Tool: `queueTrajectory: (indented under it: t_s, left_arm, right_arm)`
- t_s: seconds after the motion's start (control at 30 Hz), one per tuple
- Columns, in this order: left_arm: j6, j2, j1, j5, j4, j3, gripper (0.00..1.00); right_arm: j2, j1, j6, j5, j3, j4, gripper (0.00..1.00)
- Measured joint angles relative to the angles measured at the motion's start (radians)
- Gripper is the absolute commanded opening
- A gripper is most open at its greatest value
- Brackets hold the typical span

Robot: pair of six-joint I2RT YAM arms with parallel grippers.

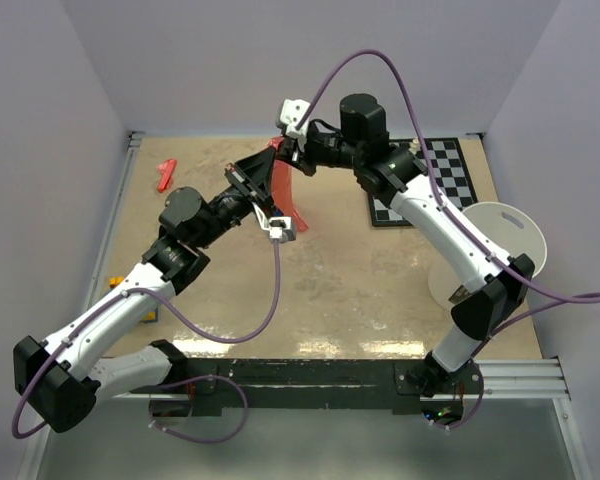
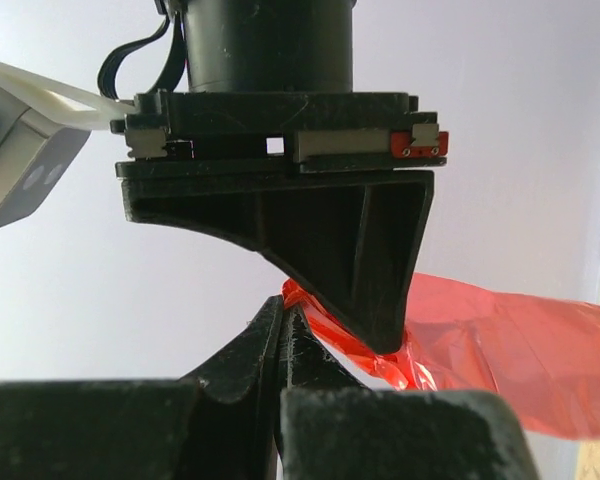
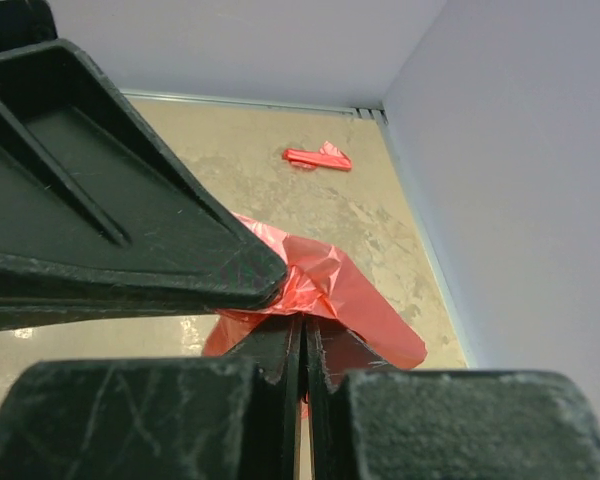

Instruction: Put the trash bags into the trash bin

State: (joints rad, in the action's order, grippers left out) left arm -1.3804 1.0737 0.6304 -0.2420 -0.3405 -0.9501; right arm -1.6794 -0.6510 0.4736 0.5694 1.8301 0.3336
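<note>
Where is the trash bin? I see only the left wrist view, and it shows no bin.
Observer: The trash bin is at the right edge of the table, partly hidden by the right arm.
Operator: And the other arm, what does it hold?
Observer: The right wrist view shows the right gripper shut on the trash bag.
Operator: Is anything else red out there?
Observer: Yes, a small red piece lies near the far left corner.
</note>
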Motion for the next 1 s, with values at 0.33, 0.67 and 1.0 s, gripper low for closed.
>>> queueTrajectory:
  t_s: [0.33,0.67,1.0]
  left_arm:
    - [-0.066,0.014,0.003,0.011,0.013,-0.004,0.00]
    - [-0.126,0.073,0.004,0.026,0.040,-0.065,0.00]
    - [-0.125,0.022,0.002,-0.012,0.102,-0.056,0.00]
  right_arm:
    - [0.037,-0.010,-0.007,-0.002,-0.005,0.024,0.00]
    - [0.048,-0.038,-0.010,-0.007,-0.042,0.050,0.00]
    - [0.002,0.006,-0.013,-0.039,0.022,0.042,0.00]
